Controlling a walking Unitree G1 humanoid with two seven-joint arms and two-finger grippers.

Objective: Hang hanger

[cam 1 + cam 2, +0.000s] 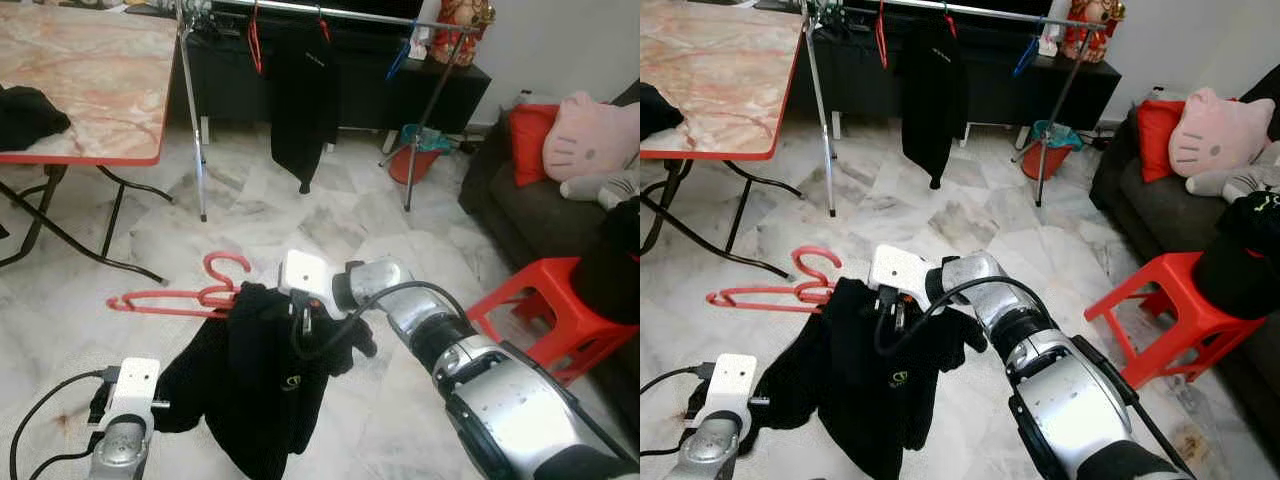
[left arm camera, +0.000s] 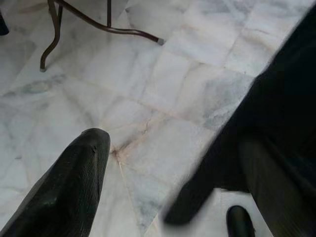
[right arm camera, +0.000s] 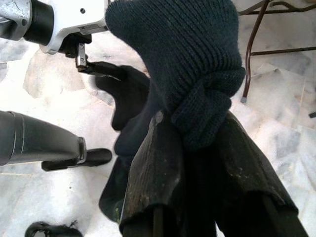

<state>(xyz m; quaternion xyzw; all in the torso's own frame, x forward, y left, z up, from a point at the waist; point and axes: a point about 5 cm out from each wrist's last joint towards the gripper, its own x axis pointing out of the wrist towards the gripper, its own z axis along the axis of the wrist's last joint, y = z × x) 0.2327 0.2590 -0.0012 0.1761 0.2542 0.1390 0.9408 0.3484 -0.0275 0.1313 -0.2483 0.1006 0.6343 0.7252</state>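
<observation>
- Right gripper point(image 3: 197, 148), on a silver arm reaching in from the right, has its 2 black fingers point(image 3: 158, 168) pinched closed on a fold of a black knit sweater point(image 1: 260, 390), holding it up above the floor.
- Sweater hangs dark and limp below the gripper, with a small logo on its front.
- Red hanger point(image 1: 180, 295) pokes out sideways from the top of the sweater toward the robot's left, its hook curling upward beside the gripper.
- Left gripper point(image 2: 173, 192) sits low just beside the sweater's left edge, its 2 fingers spread apart, 1 over the marble floor point(image 2: 163, 74) and 1 against the dark cloth.
- Clothes rack point(image 1: 195, 120) stands well beyond, with a black garment point(image 1: 303, 95) hanging from its rail.
- Red stool point(image 1: 545, 310) stands to the right, by a dark sofa point(image 1: 530, 215).
</observation>
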